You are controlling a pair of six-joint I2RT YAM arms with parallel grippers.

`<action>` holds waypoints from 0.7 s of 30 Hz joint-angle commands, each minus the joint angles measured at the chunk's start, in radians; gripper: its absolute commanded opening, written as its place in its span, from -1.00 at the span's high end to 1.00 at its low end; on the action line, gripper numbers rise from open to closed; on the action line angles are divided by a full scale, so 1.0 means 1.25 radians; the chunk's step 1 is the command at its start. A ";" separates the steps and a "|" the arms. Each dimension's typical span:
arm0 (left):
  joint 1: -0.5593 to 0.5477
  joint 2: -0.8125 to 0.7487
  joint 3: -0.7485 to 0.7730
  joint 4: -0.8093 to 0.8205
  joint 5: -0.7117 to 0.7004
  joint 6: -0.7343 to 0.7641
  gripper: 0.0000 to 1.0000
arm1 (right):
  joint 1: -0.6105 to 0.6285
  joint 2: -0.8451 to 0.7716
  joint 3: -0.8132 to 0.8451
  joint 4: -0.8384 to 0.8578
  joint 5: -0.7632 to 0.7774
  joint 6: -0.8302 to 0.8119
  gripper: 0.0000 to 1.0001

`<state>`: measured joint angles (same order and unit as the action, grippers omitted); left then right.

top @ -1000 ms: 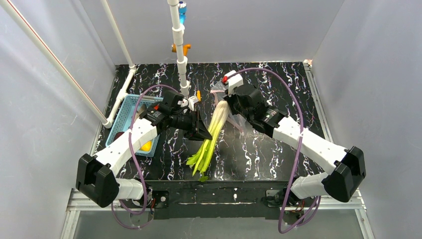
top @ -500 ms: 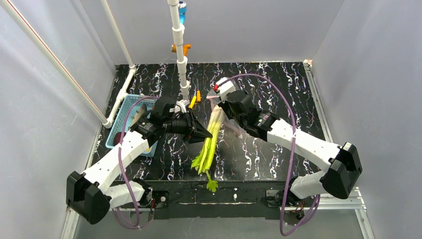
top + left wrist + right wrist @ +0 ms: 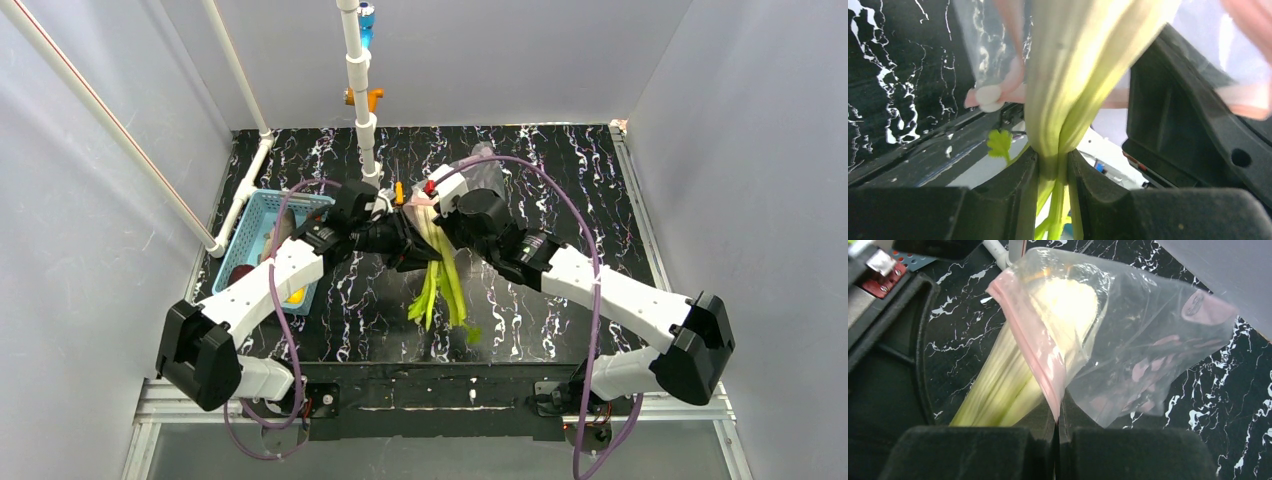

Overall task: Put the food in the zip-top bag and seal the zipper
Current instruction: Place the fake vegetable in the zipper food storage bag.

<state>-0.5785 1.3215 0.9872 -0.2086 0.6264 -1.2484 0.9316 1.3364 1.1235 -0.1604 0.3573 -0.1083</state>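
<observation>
Far L: light-blue mesh basket (image 3: pixel 240 235) w/ yellow fruit (image 3: pixel 293 294) inside. L gripper (image 3: pixel 1053 165) jaws clamped on the celery (image 3: pixel 1073 75) at its green stalk. The celery's white end sits inside the zip-top bag (image 3: pixel 1148 340); leaf tips trail toward the near edge. R gripper (image 3: pixel 1057 435) jaws together, pinching the pink zipper (image 3: pixel 1033 350), celery just L of the pinch.

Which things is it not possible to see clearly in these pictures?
Top view: white end of the celery, largely hidden by left end effector and right end effector.
Top view: basket contents, mostly covered by the left arm.
Left wrist view: zip-top bag mouth, blurred, cut off at top edge.
</observation>
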 commanded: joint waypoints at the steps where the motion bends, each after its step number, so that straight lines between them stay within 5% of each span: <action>1: -0.031 -0.009 0.150 -0.205 0.001 0.240 1.00 | 0.004 -0.039 -0.006 0.035 -0.014 -0.004 0.97; 9: -0.033 -0.038 0.065 -0.246 0.150 0.335 1.00 | 0.003 -0.045 -0.018 0.056 -0.052 -0.032 0.97; 21: -0.032 -0.101 0.040 -0.272 0.187 0.374 1.00 | 0.004 -0.044 -0.024 0.051 -0.028 -0.042 0.97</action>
<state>-0.6128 1.2107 1.0581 -0.5535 0.7522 -0.7856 0.9318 1.3025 1.0973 -0.1537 0.3260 -0.1363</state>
